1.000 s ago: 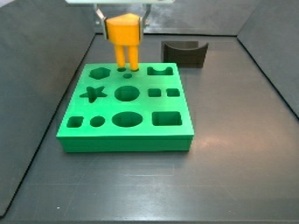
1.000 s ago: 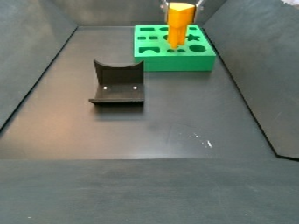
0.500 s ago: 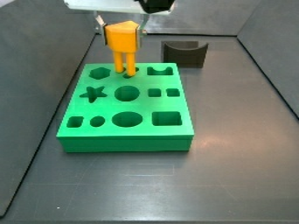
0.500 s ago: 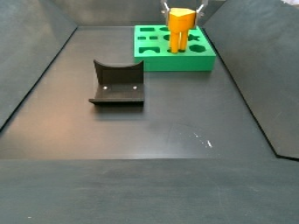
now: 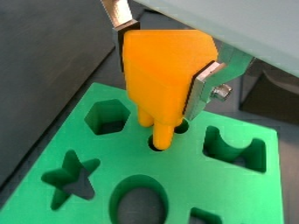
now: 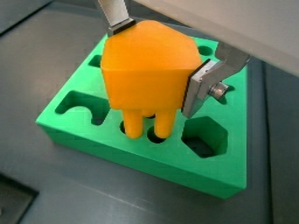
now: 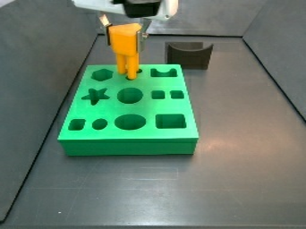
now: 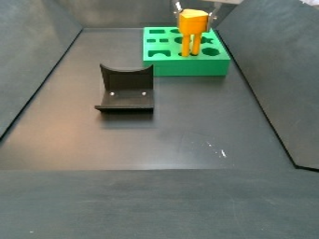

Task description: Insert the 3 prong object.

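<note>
My gripper (image 7: 124,32) is shut on the 3 prong object (image 7: 124,49), a bright orange piece held upright by its blocky body. It stands over the far middle of the green block with shaped holes (image 7: 129,112). In both wrist views the silver fingers (image 5: 205,83) (image 6: 201,84) press the body's sides, gripper (image 5: 163,52) (image 6: 158,52), object (image 5: 163,74) (image 6: 146,74). The prong tips are just above small round holes between the hexagon hole and the arch-shaped hole of the block (image 5: 105,144) (image 6: 239,122). A side view shows the object (image 8: 191,30), gripper (image 8: 192,13) and block (image 8: 212,65).
A dark grey curved block (image 7: 189,54) stands on the dark floor right of the green block's far end; it shows in the middle of the floor in a side view (image 8: 125,89). Dark sloping walls enclose the floor on all sides.
My gripper has moved down with the orange object. The prongs have gone from above the block to just above its small holes.
</note>
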